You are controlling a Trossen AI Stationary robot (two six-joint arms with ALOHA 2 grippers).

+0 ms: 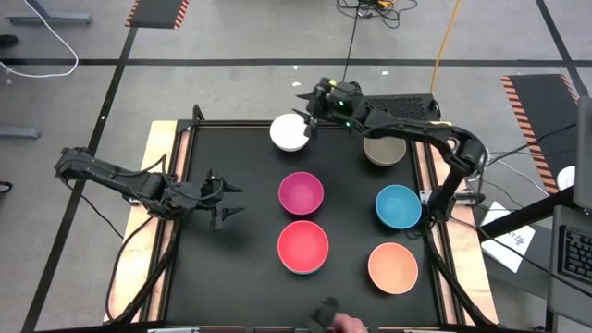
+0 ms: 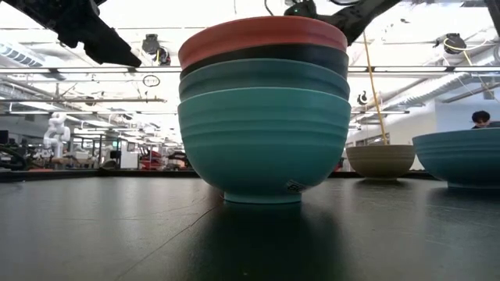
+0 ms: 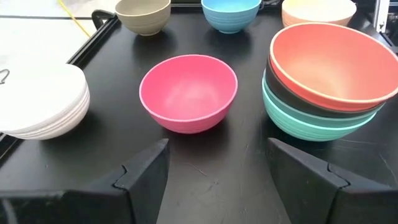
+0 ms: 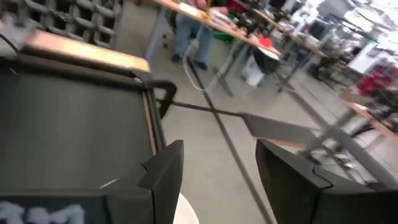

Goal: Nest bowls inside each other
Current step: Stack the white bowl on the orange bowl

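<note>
The left gripper (image 1: 229, 199) is hovering low over the black surface (image 1: 240, 250) with its fingers (image 3: 146, 171) spread apart and holding nothing, facing the magenta bowl (image 1: 301, 192). The right gripper (image 1: 308, 115) is poised over the far edge beside the white bowl (image 1: 289, 132), its fingers (image 4: 163, 171) also spread and empty; the wrist view is looking past the surface to the floor, so the bowl's rim is barely showing.

A stack of 4 is sitting near the front: the red bowl (image 1: 303, 246) on top, then black, dark green and turquoise beneath, as the low view (image 2: 264, 109) shows. The grey-brown bowl (image 1: 384, 148), blue bowl (image 1: 399, 205) and peach-orange bowl (image 1: 392, 266) are lying singly, well apart, so most of the nesting is probably remaining.

Risks from here: the right fingers are likely closing on the white bowl's thin rim at the very edge, where a shallow pinch could let it slip or skid off. The tall stack could tip if another bowl is dropped in off-centre. A person's hand (image 1: 350, 323) is resting at the near edge, close to the stack.
</note>
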